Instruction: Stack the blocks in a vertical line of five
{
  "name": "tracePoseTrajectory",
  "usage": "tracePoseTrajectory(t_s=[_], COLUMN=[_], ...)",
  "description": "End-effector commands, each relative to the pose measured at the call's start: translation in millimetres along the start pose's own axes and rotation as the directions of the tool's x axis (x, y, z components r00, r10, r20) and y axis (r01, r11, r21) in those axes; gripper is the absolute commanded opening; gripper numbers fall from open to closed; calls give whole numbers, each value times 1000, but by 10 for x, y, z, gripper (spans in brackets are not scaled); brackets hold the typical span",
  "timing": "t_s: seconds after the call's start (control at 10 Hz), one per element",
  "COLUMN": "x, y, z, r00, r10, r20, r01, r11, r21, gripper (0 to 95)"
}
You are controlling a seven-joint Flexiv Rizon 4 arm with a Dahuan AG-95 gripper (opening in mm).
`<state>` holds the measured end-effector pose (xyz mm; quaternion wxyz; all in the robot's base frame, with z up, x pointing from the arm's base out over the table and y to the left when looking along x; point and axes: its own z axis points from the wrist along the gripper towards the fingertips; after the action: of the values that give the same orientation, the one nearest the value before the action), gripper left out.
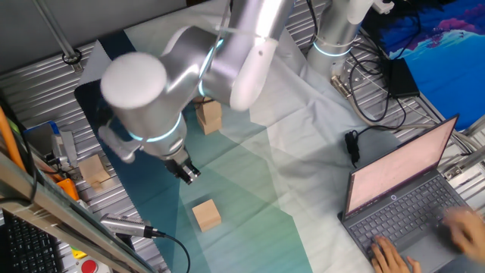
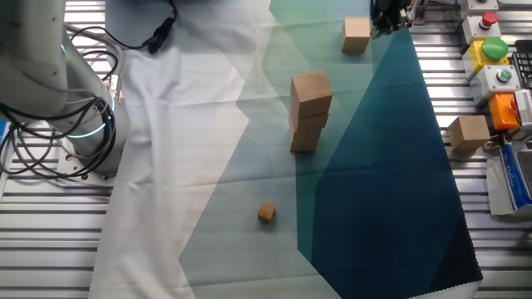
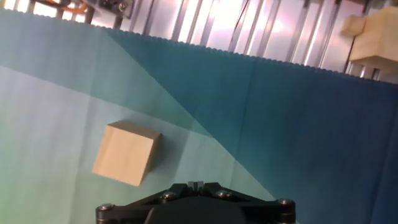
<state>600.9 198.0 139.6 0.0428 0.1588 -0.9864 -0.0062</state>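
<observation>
Teal-and-white cloth (image 2: 391, 166) over slatted surface (image 1: 45, 68), stack of apparently three blocks (image 2: 309, 112) mid-cloth, single block (image 1: 206, 214) near hand (image 1: 188, 173), hand closed and empty, pale block (image 2: 469, 133) off-cloth, tiny cube (image 2: 266, 213).

A ribbed metal table (image 2: 33, 241) carries a white-to-teal cloth (image 2: 391, 166); a laptop (image 1: 409, 189) sits open at one edge, cables (image 1: 371, 91) nearby
</observation>
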Motion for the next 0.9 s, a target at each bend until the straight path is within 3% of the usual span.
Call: tracePoseTrajectory(t_s=[0.1,0.5,0.9], x=[24,24,24], y=[-1,-1,-1], z=[-3,-3,-3], r00=[1000,991,990], r10=[-23,-130,-143], r20=[8,-15,15], r01=[23,130,143], r11=[1000,991,990], r21=[-7,-25,-20], gripper=[0,0,0])
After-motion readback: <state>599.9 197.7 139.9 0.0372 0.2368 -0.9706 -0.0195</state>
